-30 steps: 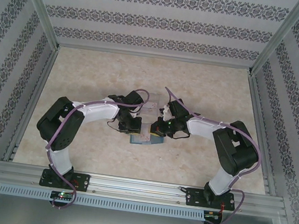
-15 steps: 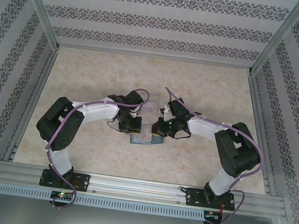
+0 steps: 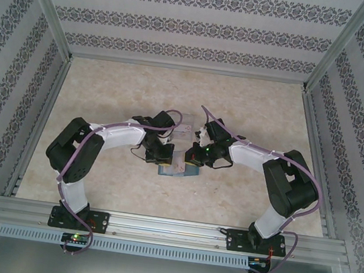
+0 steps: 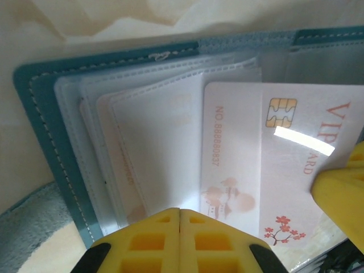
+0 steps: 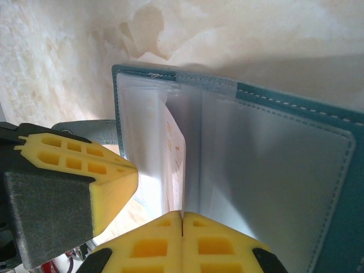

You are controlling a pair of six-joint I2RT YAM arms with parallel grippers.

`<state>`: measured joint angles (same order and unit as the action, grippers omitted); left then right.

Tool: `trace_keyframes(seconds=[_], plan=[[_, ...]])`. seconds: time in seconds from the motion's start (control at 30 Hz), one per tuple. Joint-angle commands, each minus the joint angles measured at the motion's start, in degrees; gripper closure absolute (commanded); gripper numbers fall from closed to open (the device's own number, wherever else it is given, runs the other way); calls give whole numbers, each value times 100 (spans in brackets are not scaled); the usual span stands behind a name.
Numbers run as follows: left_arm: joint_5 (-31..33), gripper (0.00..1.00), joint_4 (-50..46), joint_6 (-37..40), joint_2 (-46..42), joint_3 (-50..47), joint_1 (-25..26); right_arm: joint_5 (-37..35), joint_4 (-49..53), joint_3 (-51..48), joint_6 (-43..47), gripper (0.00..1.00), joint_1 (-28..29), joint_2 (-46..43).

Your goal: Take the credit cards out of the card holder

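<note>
At the middle of the bench (image 3: 106,99), the open card holder (image 3: 178,171) lies between my left hand (image 4: 180,219) and right hand (image 5: 182,222). Both hands are pressed together; whether either pinches a sleeve (image 4: 159,148) I cannot tell. The pale card (image 4: 267,165) pokes from its sleeve, long axis running front to back, free edge nearer my right hand.

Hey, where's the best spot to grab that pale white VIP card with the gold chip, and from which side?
Pinch the pale white VIP card by its bare chip half, fingers on both flat faces, coming from the side away from the clear plastic sleeves. That half seems to stick out of the sleeves in the open teal card holder, so it should slide straight out.
</note>
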<state>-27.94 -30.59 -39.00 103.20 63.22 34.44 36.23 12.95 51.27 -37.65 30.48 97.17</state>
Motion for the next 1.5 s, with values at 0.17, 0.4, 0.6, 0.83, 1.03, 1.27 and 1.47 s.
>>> trace_keyframes(seconds=[0.17,0.4,0.6,0.83,1.03,1.27,1.47], plan=[[139,99,-577,392,414,219,11,-125,174,164,99,99,-34,5],[648,99,-1066,516,588,404,11,-198,304,197,116,99,-25,-21],[728,99,-1150,534,578,385,19,-284,461,259,168,99,-7,-137],[735,99,-1139,517,568,389,19,-353,690,374,209,99,10,-286],[723,99,-1125,519,569,384,20,-475,951,503,266,99,31,-406],[787,99,-1137,512,491,420,19,-559,1164,603,299,99,46,-448],[921,99,-1195,488,366,454,20,-711,1346,652,343,99,55,-532]])
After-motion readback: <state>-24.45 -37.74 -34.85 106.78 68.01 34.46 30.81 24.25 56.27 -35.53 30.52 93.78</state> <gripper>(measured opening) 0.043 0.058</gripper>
